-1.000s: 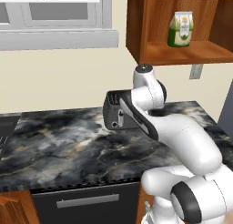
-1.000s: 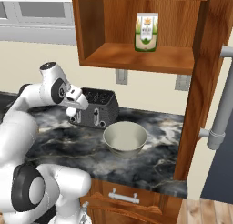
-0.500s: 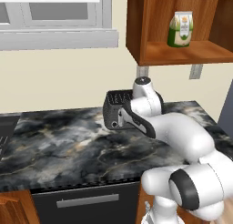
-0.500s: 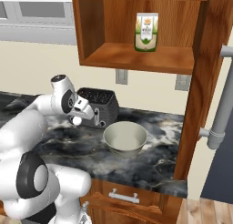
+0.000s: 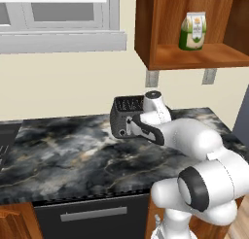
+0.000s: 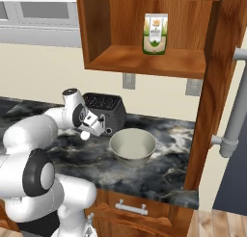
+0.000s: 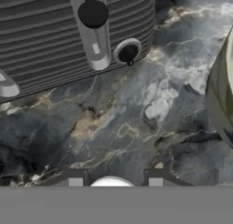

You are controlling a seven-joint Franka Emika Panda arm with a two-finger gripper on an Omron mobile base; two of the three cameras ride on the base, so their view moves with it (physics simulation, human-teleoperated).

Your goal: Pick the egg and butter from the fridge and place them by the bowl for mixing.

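My gripper (image 6: 89, 130) hangs low over the dark marble counter (image 6: 72, 154), between the black toaster (image 6: 103, 113) and the beige bowl (image 6: 132, 147). It is shut on the small white egg (image 6: 85, 135), whose rounded top shows between the fingertips of the gripper (image 7: 113, 178) as the egg (image 7: 111, 182) in the hand view. The bowl's wall (image 7: 223, 104) shows at the right edge of that view, a short way from the egg. The butter is out of view. A grey handle and a dark panel of the fridge (image 6: 234, 111) stand at the far right.
The toaster (image 5: 125, 117) stands at the back of the counter, its lever and knob close ahead of the hand as the toaster (image 7: 68, 36). A green-and-cream carton (image 6: 155, 33) sits on the open wooden shelf (image 6: 144, 62) above. A wooden cabinet side (image 6: 212, 96) bounds the counter on the right.
The arm has swung to the right and a little lower along the toaster's front toward the bowl, carrying the egg. The bowl and toaster have not moved.
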